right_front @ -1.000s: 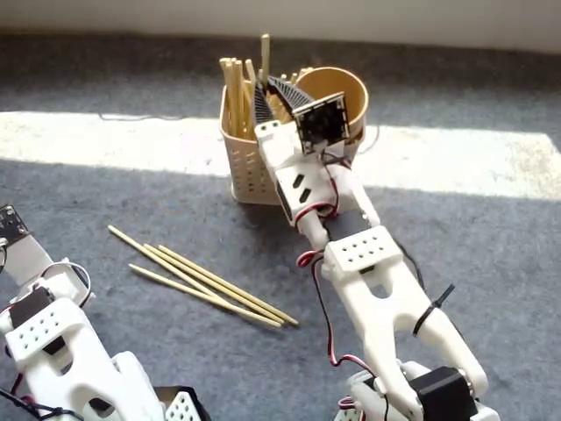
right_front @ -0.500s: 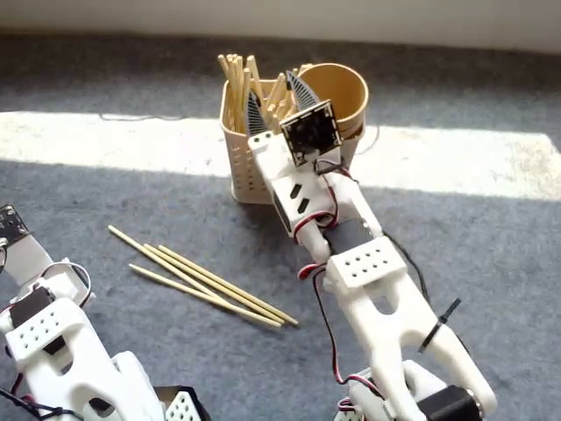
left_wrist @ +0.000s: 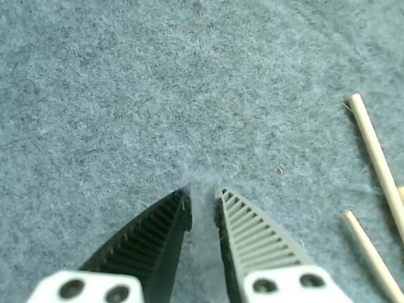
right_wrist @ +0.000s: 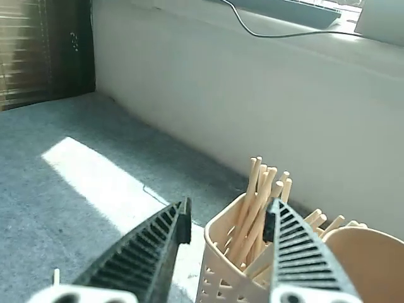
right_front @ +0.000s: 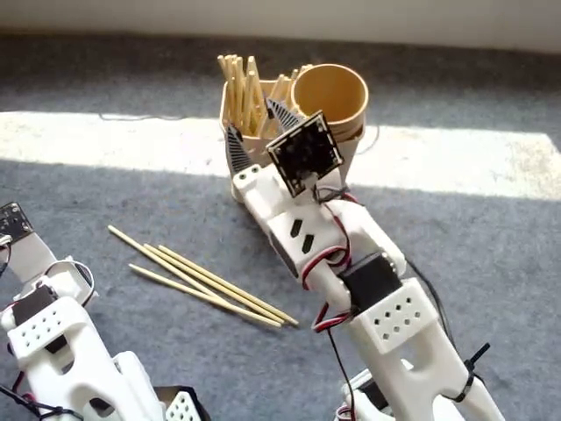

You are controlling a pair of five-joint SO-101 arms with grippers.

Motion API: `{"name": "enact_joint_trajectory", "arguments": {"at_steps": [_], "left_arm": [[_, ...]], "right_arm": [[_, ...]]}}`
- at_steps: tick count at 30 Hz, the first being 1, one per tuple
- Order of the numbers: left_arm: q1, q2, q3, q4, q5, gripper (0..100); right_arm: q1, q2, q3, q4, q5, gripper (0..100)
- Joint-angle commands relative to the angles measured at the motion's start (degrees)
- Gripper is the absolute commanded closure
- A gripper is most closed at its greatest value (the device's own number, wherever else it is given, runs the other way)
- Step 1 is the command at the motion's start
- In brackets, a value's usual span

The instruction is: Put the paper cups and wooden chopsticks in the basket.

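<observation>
A cream basket [right_front: 238, 175] stands at the back of the carpet with a bundle of wooden chopsticks [right_front: 240, 88] upright in it and a paper cup [right_front: 330, 95] in its right side. My right gripper [right_front: 257, 132] hangs open and empty just in front of the basket's rim. The right wrist view has the gripper [right_wrist: 227, 218] before the basket [right_wrist: 221, 278], its chopsticks [right_wrist: 255, 202] and the cup [right_wrist: 360, 259]. Several loose chopsticks [right_front: 203, 285] lie on the carpet. My left gripper [left_wrist: 203, 194] sits low over bare carpet, narrowly open, with two chopsticks [left_wrist: 376, 154] off to one side.
Grey carpet covers the floor, with a bright sunlit strip [right_front: 105, 140] across the back. A pale wall [right_wrist: 265, 95] with a cable along it rises behind the basket. The left arm's white body [right_front: 44, 333] fills the near left corner.
The right gripper has drawn back from over the basket toward the near left and opened wider. The chopstick standing tall at its fingers a second ago now rests among the bundle.
</observation>
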Motion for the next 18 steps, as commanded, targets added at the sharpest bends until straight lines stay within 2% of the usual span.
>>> {"name": "enact_joint_trajectory", "arguments": {"at_steps": [1, 7, 18], "left_arm": [[1.0, -1.0, -1.8, -1.1, 0.3, 93], [0.9, -1.0, -1.8, -1.1, 0.3, 93], [-0.8, -1.0, -1.9, -1.1, 0.4, 93]], "right_arm": [[-3.2, -1.7, -3.6, 5.0, 0.3, 80.7], [-5.0, -1.6, -1.5, 11.3, 0.3, 80.7], [-5.1, -1.5, 8.1, 11.6, 0.4, 80.7]]}}
